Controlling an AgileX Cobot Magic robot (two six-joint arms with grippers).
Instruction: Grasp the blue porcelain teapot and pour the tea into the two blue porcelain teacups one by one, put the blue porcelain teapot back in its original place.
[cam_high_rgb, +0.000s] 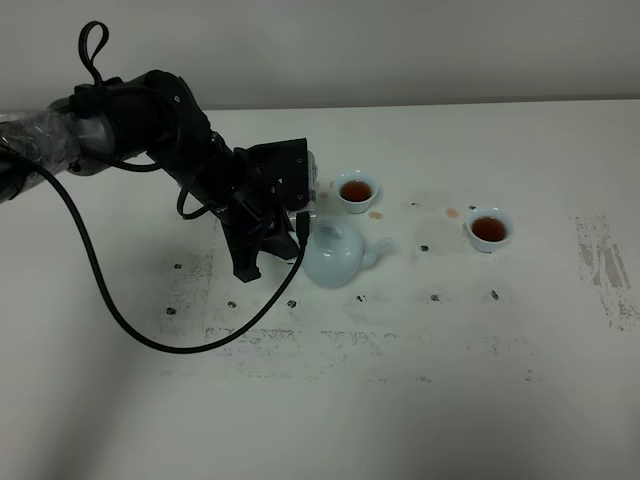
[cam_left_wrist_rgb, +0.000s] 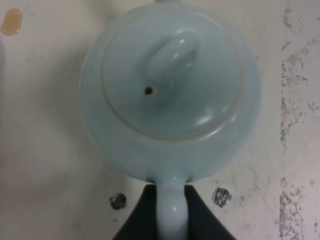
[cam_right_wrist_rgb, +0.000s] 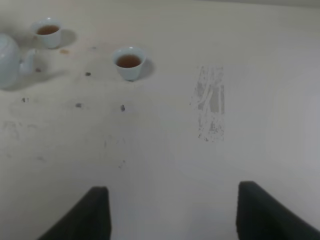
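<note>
The pale blue teapot (cam_high_rgb: 333, 257) is held upright above the white table (cam_high_rgb: 400, 400), lid on, spout pointing right. My left gripper (cam_high_rgb: 300, 235) is shut on its loop handle; in the left wrist view the handle (cam_left_wrist_rgb: 171, 215) sits between the two dark fingers (cam_left_wrist_rgb: 142, 217) below the teapot body (cam_left_wrist_rgb: 170, 95). Two small blue teacups hold brown tea: one (cam_high_rgb: 357, 190) just behind the teapot, one (cam_high_rgb: 489, 229) further right. The right wrist view shows the teapot (cam_right_wrist_rgb: 7, 60) and both cups (cam_right_wrist_rgb: 48, 31) (cam_right_wrist_rgb: 129, 62) far off. My right gripper (cam_right_wrist_rgb: 172, 210) is open and empty.
Small tea drops lie on the table near the cups (cam_high_rgb: 376, 214) (cam_high_rgb: 453, 213), one also in the left wrist view (cam_left_wrist_rgb: 11, 21). A black cable (cam_high_rgb: 100, 290) loops from the left arm over the table. Worn grey patches mark the right side (cam_high_rgb: 605, 265).
</note>
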